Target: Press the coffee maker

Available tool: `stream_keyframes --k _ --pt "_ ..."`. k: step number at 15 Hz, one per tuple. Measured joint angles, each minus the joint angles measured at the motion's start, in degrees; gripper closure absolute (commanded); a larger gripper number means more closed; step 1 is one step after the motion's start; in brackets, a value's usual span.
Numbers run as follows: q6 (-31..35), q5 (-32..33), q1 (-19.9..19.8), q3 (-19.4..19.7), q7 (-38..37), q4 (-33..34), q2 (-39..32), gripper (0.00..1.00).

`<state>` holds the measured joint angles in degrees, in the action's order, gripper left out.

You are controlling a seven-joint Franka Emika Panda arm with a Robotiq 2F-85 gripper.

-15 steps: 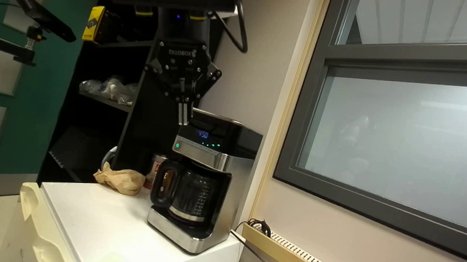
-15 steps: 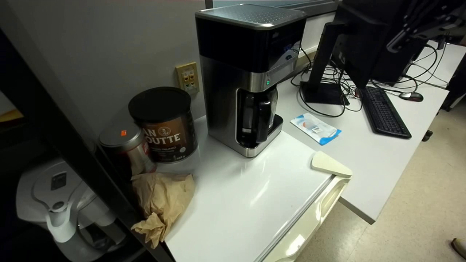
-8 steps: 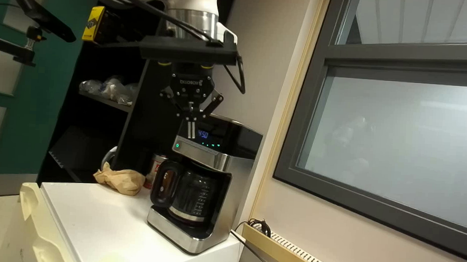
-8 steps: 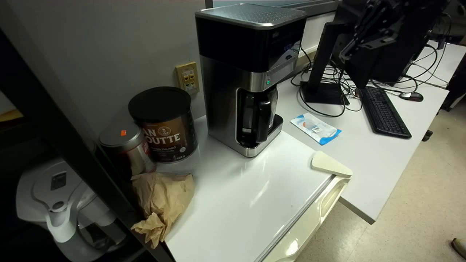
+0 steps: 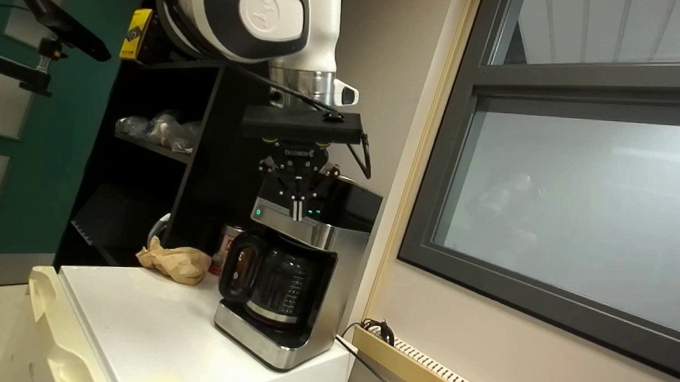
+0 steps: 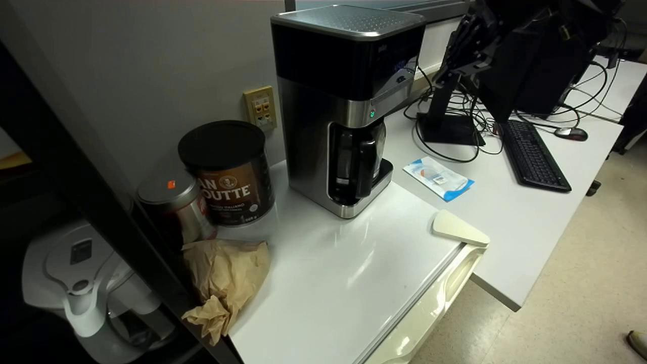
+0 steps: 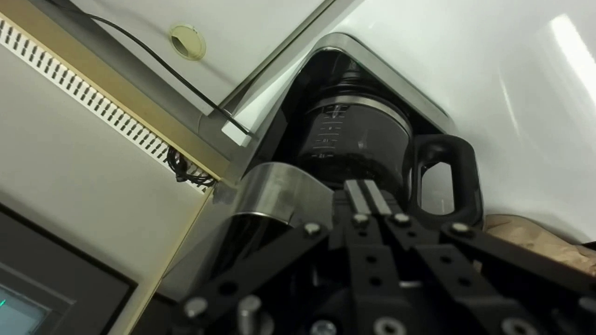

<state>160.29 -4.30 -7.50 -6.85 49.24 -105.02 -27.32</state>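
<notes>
The black and silver coffee maker (image 5: 344, 284) stands on a white top, upright, with its glass carafe (image 5: 281, 287) in place. It also shows in an exterior view (image 6: 313, 136) and in the wrist view (image 7: 274, 190). My gripper (image 5: 297, 218) is shut with nothing between its fingers and points down. In an exterior view it overlaps the front panel and hides the bluish display and some green lights. In an exterior view my gripper (image 6: 441, 78) appears apart from the panel, in front of it. In the wrist view the fingertips (image 7: 363, 184) cover part of the carafe's top.
A brown paper bag (image 6: 227, 283), a dark coffee can (image 6: 227, 177) and a smaller tin (image 6: 177, 207) stand beside the machine. A monitor stand (image 6: 450, 126) with cables, a keyboard (image 6: 536, 156) and a packet (image 6: 438, 177) are on the desk. A wall (image 5: 395, 130) rises behind the coffee maker.
My gripper has moved down and to the right in an exterior view, closer to the coffee maker's front panel, and now covers the display. It stays shut. The coffee maker has not moved.
</notes>
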Motion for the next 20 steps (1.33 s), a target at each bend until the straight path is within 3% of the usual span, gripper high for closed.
stream_keyframes --k 9,16,20 --pt "-0.1 0.6 -1.3 -2.9 0.1 7.6 -6.0 1.00" --pt "-0.4 0.6 -2.4 -4.0 0.3 7.9 -6.2 1.00" --pt "-0.7 0.1 -4.7 -7.0 1.3 6.2 -5.2 1.00"
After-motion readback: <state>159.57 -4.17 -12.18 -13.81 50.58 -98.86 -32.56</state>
